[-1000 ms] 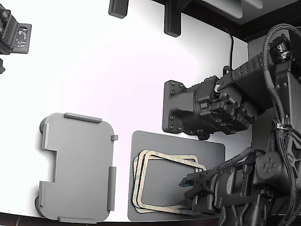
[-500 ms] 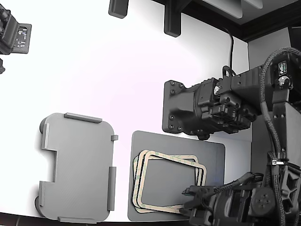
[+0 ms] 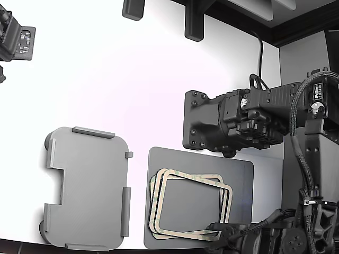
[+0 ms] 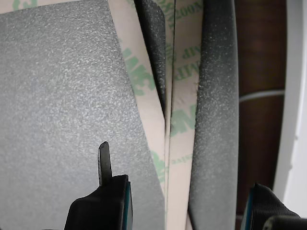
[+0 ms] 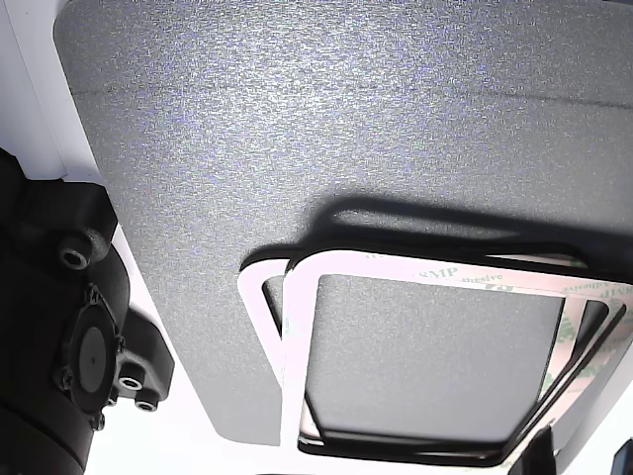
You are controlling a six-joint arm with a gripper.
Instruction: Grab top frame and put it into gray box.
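Observation:
The top frame (image 3: 193, 176), cream with green blotches, lies on a small stack of like frames on a darker gray sheet (image 3: 241, 172). The gray box (image 3: 87, 185) lies apart from it, toward the exterior view's left. My gripper (image 3: 216, 233) is low at the stack's near right corner. In the wrist view the gripper (image 4: 184, 206) is open. One finger (image 4: 103, 165) is over the sheet inside the frame and the other (image 4: 264, 203) is outside, with the frame edges (image 4: 184, 120) between them. The other view shows the frame (image 5: 435, 269) lying flat.
The black base and shoulder of my own arm (image 3: 228, 124) are beyond the sheet's far right part in the exterior view. Black fixtures (image 3: 193, 24) stand at the table's far edge and a device (image 3: 16, 39) at far left. The table's near edge runs just below the box and sheet.
My arm has moved down toward the exterior view's lower edge, from beside the stack's right side to its near right corner. The frames and the box have not moved.

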